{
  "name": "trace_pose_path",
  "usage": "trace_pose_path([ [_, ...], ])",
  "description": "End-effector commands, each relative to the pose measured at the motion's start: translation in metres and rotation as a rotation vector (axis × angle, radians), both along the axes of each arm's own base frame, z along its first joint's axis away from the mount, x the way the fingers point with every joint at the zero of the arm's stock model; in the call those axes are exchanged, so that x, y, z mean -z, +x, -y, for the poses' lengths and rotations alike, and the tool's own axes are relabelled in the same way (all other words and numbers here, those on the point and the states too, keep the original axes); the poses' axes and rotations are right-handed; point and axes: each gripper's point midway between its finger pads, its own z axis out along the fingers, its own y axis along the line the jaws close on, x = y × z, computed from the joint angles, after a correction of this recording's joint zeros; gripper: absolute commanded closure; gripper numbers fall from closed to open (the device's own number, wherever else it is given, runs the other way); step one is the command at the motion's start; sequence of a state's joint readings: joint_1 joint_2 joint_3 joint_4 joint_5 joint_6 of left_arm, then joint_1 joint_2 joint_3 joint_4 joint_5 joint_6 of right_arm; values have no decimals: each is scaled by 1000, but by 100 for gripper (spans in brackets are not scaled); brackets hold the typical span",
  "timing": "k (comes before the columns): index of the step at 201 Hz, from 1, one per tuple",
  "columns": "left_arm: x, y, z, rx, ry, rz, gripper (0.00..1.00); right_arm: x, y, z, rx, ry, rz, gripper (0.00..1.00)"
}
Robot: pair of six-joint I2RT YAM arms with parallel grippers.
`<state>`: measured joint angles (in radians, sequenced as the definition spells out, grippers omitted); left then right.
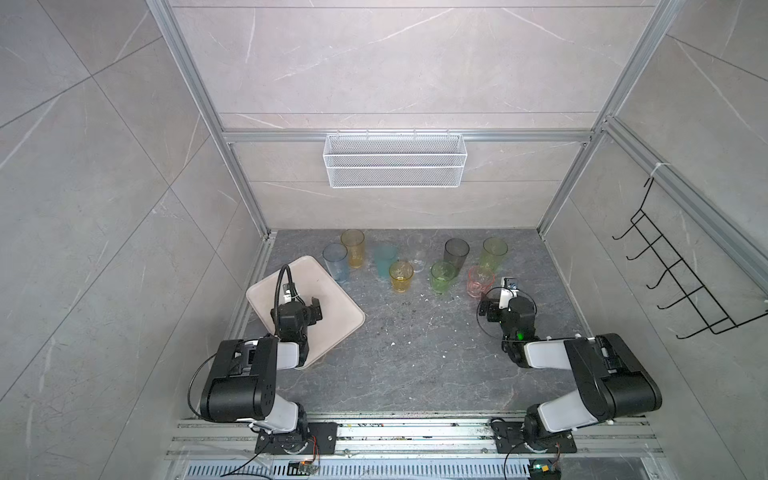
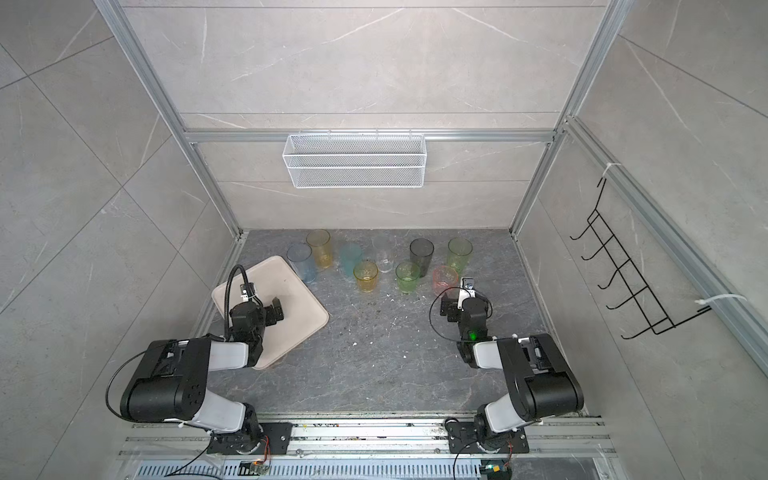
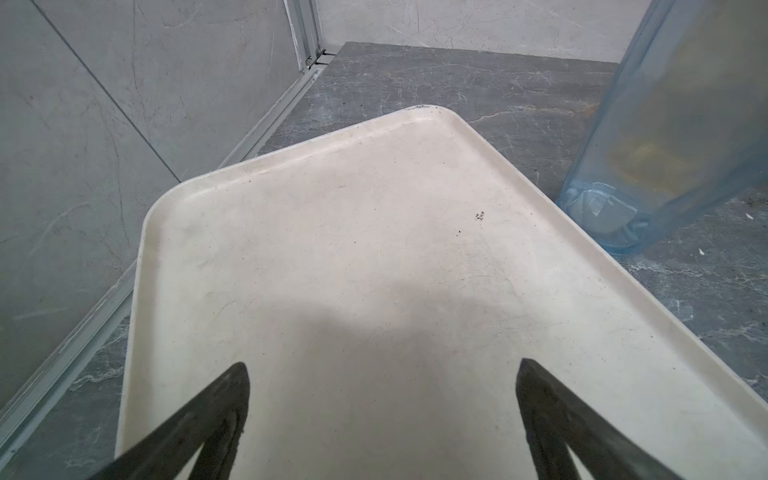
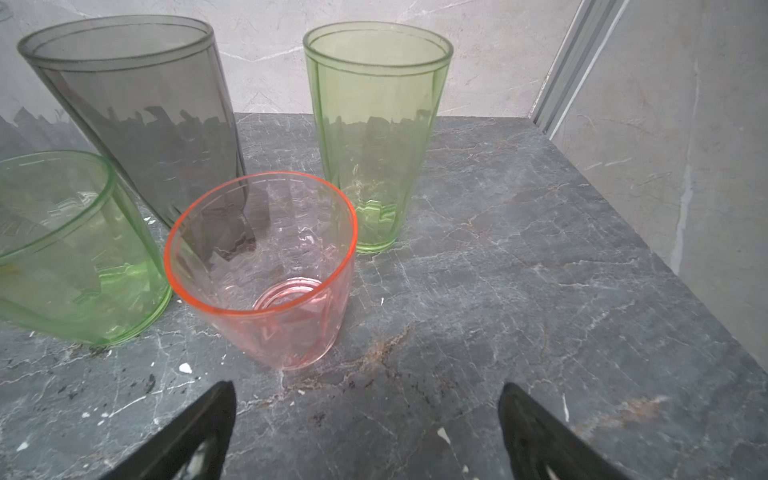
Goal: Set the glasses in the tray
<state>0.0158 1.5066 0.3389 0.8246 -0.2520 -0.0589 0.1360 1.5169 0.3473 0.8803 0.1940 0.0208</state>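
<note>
Left gripper [image 3: 382, 365] hangs over the tray [image 3: 332, 249], jaws spread wide, nothing between them; right gripper [image 4: 366, 386] is just as wide and empty, low over the dark table [image 1: 415, 353], the short pink tumbler [image 4: 266, 266] just ahead of it; all nine glasses [image 1: 384, 259] stand upright on the table beyond the tray, none in it; the tall blue tumbler [image 3: 665, 145] stands just beside the tray's rim.
</note>
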Motion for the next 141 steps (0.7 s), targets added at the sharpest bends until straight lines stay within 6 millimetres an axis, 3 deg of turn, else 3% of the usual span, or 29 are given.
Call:
trace_pose_path([
  [1,-16,7,-1,2,14,63,0,-5,3,1,0,-14,20,0],
  [141,-16,6,-1,4,15,63,0,-6,3,0,-5,-9,21,0],
])
